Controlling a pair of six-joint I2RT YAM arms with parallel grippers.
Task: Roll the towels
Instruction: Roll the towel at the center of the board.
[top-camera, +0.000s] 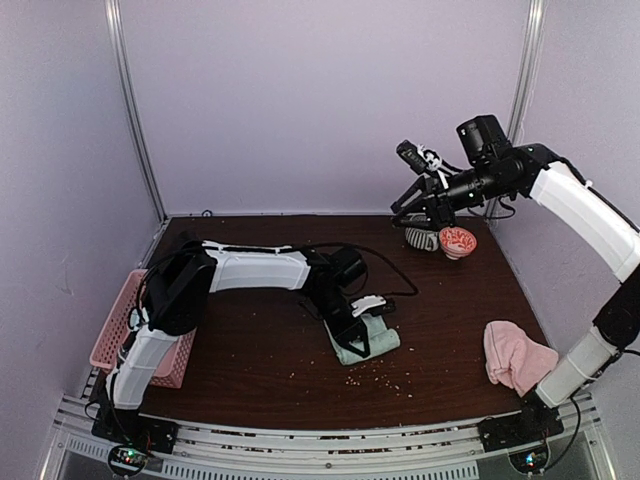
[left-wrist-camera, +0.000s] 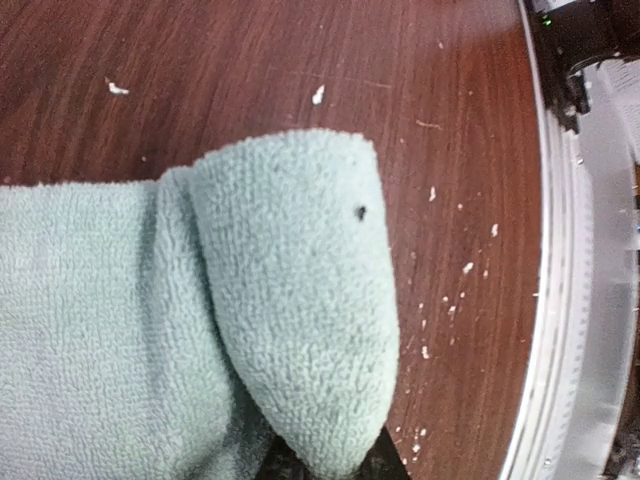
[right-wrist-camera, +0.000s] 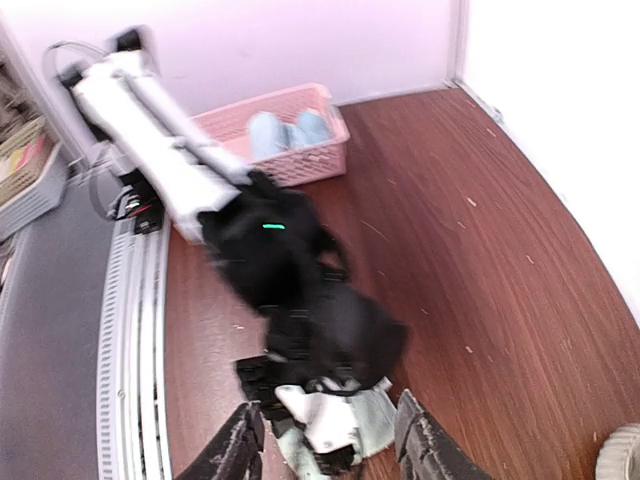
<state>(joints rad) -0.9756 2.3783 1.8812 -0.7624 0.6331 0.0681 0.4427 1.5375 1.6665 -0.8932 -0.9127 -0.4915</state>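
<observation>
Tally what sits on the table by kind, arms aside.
Towels: 2, mint green towel and pink towel
Baskets: 1, pink basket
Mugs: 1, striped mug
Bowls: 1, red-patterned bowl
Total: 5, blue cloths in the basket uncounted

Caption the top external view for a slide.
Left fingers pinch the mint towel at centre; the pink towel lies crumpled, untouched, at near right.

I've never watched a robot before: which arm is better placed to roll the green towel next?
Left. Its jaws pinch the green towel in the middle of the table; the right arm is raised at the back near the mug and bowl, jaws open and empty.
</observation>
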